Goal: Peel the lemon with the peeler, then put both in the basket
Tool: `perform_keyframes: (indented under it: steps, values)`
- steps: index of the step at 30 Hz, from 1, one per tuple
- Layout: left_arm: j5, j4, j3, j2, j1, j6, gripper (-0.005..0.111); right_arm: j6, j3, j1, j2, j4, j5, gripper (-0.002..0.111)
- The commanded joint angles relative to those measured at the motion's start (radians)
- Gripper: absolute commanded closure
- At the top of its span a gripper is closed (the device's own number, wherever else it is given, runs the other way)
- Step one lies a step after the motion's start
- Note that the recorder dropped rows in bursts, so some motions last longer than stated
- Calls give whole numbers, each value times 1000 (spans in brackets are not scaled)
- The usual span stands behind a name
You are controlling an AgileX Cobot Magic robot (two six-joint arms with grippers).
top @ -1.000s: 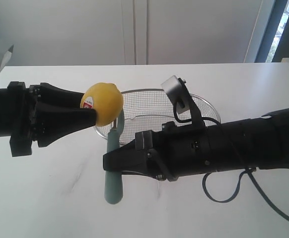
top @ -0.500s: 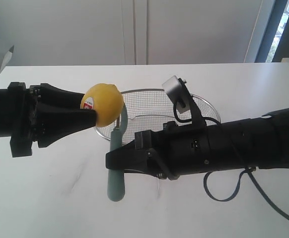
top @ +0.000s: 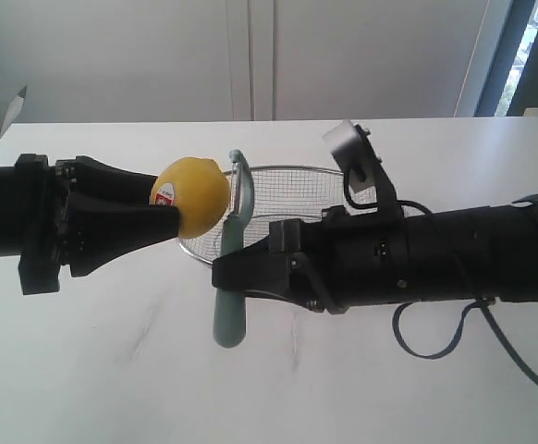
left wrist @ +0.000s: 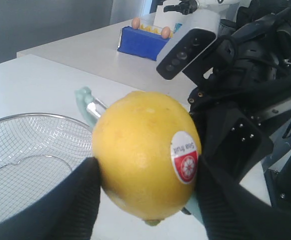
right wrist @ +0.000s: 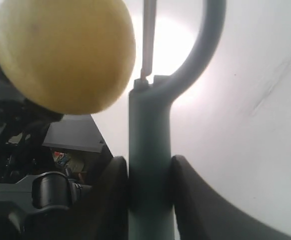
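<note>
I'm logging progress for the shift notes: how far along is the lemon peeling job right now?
Done: both grasps. The left fingers hold the lemon above the table, and the right fingers clamp the peeler by its handle. In hand: the blade is beside the lemon; contact is unclear, and the visible skin looks unpeeled. Left: peeling, then putting both in the basket, which holds neither.

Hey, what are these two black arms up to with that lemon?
The left gripper holds a yellow lemon up in the air above the white table. The right gripper clamps a pale green peeler by its handle, upright, with the blade end right beside the lemon; whether they touch is hard to tell. The lemon skin that shows looks whole. A wire basket sits on the table behind them.
</note>
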Motion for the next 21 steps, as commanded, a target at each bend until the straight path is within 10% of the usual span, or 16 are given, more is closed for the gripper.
perform_keyframes:
  steps: [1, 21]
  values:
    - [27, -15, -5, -4, 4, 160, 107, 20, -6, -23, -39, 3, 14, 108]
    - [19, -12, -5, -4, 4, 160, 107, 413, -6, -222, -547, -412, 19, 108]
